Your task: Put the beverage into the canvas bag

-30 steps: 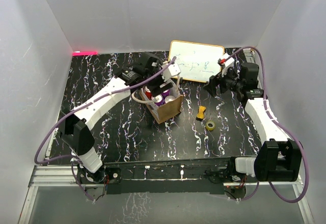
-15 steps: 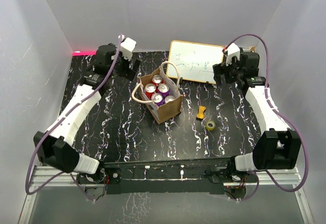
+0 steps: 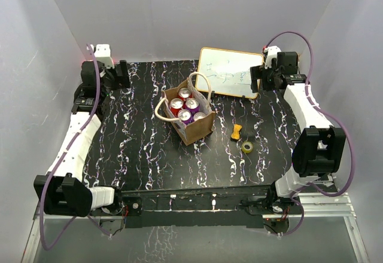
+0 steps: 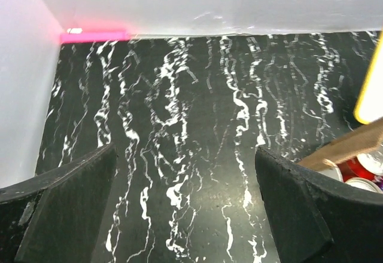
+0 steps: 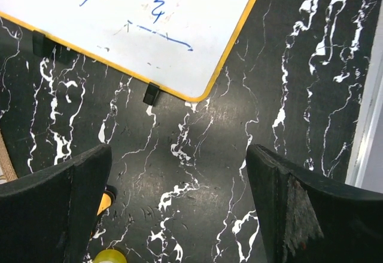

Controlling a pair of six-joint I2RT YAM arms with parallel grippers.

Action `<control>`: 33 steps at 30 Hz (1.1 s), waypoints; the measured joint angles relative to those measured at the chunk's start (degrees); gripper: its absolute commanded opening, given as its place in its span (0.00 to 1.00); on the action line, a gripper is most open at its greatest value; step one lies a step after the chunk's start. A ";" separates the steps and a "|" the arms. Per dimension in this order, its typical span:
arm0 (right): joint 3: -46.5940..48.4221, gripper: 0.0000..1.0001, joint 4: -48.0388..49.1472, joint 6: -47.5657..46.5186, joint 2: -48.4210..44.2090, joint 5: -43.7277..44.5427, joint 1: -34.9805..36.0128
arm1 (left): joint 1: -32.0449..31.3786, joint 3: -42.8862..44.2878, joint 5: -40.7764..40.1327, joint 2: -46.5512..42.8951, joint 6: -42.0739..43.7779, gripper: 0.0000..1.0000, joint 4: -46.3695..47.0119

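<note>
Beverage cans (image 3: 191, 103), five in all, stand inside the canvas bag (image 3: 197, 130) at the middle of the desk (image 3: 143, 149). A whiteboard (image 3: 230, 72) lies at the frame's upper right. The left fingers (image 3: 121, 73), at the upper left, are spread wide and hold nothing. The right fingers (image 3: 258, 79), beside the whiteboard, are likewise wide and empty.

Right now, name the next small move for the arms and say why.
Probably no more loading, just park. The canvas bag holds five cans and no can shows outside it. The left gripper and right gripper are both open, empty and far from the bag. I would ease both arms back toward their bases, though a beverage could lie out of view.
</note>
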 measured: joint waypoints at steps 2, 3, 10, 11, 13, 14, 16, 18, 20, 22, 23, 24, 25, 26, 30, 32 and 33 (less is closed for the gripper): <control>0.85 0.99 -0.33 0.02 0.09 0.39 -0.02 | 2.01 -0.76 -0.66 0.00 -1.75 0.97 -0.39; 1.38 0.99 -0.59 0.02 0.09 0.48 -0.02 | 3.17 -0.79 -1.01 0.00 -2.29 0.97 -0.83; 1.60 0.98 2.08 1.22 -2.84 0.44 -0.02 | 6.12 -1.22 -1.77 -2.10 -1.01 0.97 -2.03; 0.85 0.99 3.02 1.42 -4.37 0.35 0.00 | 6.10 -1.79 -1.68 -3.04 -0.68 0.97 -1.99; -1.42 0.99 5.62 1.44 -8.07 -0.22 -0.02 | 6.03 -3.23 -1.29 -5.31 -0.26 0.97 -2.01; -2.56 0.99 6.69 1.44 -10.14 -0.66 -0.02 | 5.99 -3.74 -1.07 -6.36 0.00 0.97 -2.08; -4.02 0.98 8.22 1.44 -13.75 -1.51 0.00 | 5.99 -3.85 -0.74 -7.56 0.48 0.97 -2.29; -4.59 0.99 9.84 1.53 -17.03 -2.49 0.00 | 5.99 -3.39 -0.52 -7.96 0.98 0.97 -2.99; -5.75 0.98 12.20 1.95 -20.09 -3.45 -0.02 | 5.99 -2.58 -0.50 -7.61 1.25 0.97 -4.22; -8.68 0.99 14.69 2.34 -23.47 -4.79 -0.02 | 5.99 -2.47 -0.50 -7.45 1.31 0.97 -4.92; -10.99 0.99 15.85 2.38 -25.53 -5.60 -0.02 | 5.99 -3.04 -0.35 -7.74 1.29 0.97 -4.72; -13.27 0.99 16.55 2.34 -27.36 -6.19 -0.02 | 5.99 -3.89 -0.09 -8.22 1.29 0.97 -4.39; -15.21 0.99 16.74 2.21 -28.96 -6.71 -0.02 | 6.01 -5.84 0.46 -9.38 1.29 0.97 -3.43; -16.70 0.99 16.72 2.12 -30.12 -6.91 0.00 | 6.01 -7.93 0.98 -10.99 1.27 0.97 -3.28; -19.41 0.99 16.96 1.75 -31.19 -7.19 -0.02 | 6.01 -11.34 2.99 -16.31 1.14 0.97 -4.74; -20.20 0.98 16.81 1.70 -31.28 -7.69 -0.09 | 6.01 -11.15 4.07 -17.68 1.14 0.97 -4.55; -20.33 0.99 16.72 1.70 -31.28 -8.00 -0.17 | 6.01 -11.02 4.61 -18.10 1.14 0.97 -4.52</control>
